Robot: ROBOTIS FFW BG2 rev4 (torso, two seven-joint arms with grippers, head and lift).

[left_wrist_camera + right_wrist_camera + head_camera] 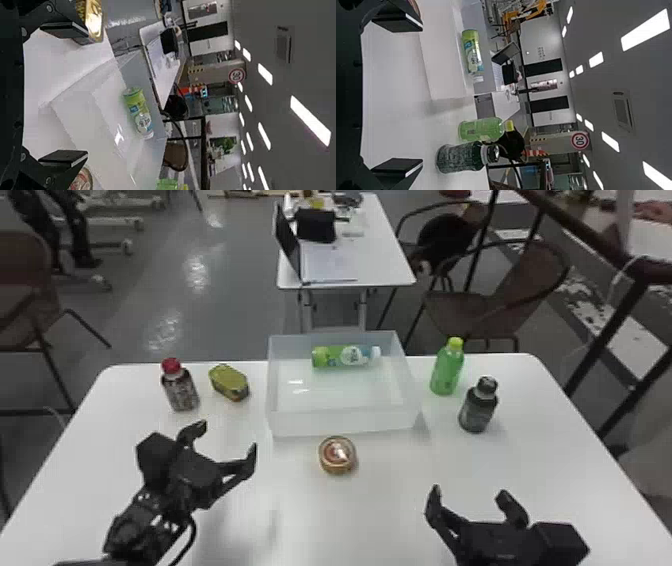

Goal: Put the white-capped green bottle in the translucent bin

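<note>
1. White-capped green bottle [337, 356] lies sideways in the translucent bin [345, 422], by its far wall
2. Left gripper [223, 438], fingers apart, is empty; in its wrist view a finger partly hides the round tin [338, 455]
3. Right gripper [469, 493], spread and empty, is cut off by the head view's bottom edge
4. Left wrist view crops the yellow-capped green bottle [446, 371]
</note>
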